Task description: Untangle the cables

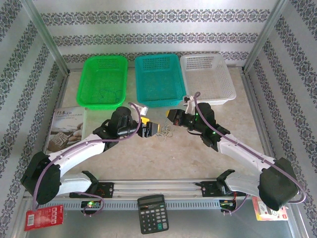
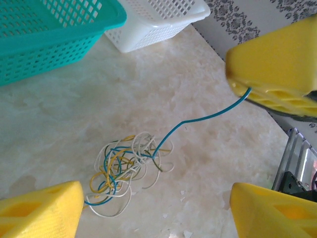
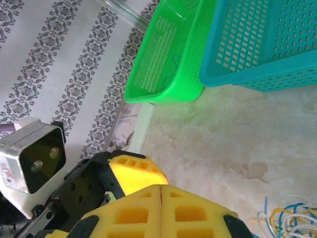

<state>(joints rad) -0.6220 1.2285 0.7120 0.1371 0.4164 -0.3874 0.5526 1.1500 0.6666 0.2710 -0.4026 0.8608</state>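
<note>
You're working over a beige marbled tabletop (image 1: 148,163). The left white-and-black arm (image 1: 79,148) and the right white-and-black arm (image 1: 247,153) angle in from the near edge toward its middle.

Three perforated plastic baskets stand side by side along the far side: a green basket (image 1: 106,58), a teal basket (image 1: 156,56) and a white basket (image 1: 204,56). A printed booklet (image 1: 67,126) lies by the left edge. A black desk calculator (image 1: 152,213) sits at the near rail between the arm bases.

Your left gripper (image 1: 150,130) has its yellow fingers (image 2: 39,210) spread wide with nothing between them. Your right gripper (image 1: 172,117) has its yellow pads (image 3: 143,215) pressed together. In the left wrist view they pinch the end of one thin teal strand (image 2: 198,119).

The cables (image 2: 126,168) are a small loose clump of thin, curly yellow, white and teal wires. They lie on the bare table between the two grippers, in front of the teal basket. From the left wrist they sit below the gap between the fingers, nearer the lower-left one. The teal strand rises out of the clump in a curve up to the right gripper.
</note>
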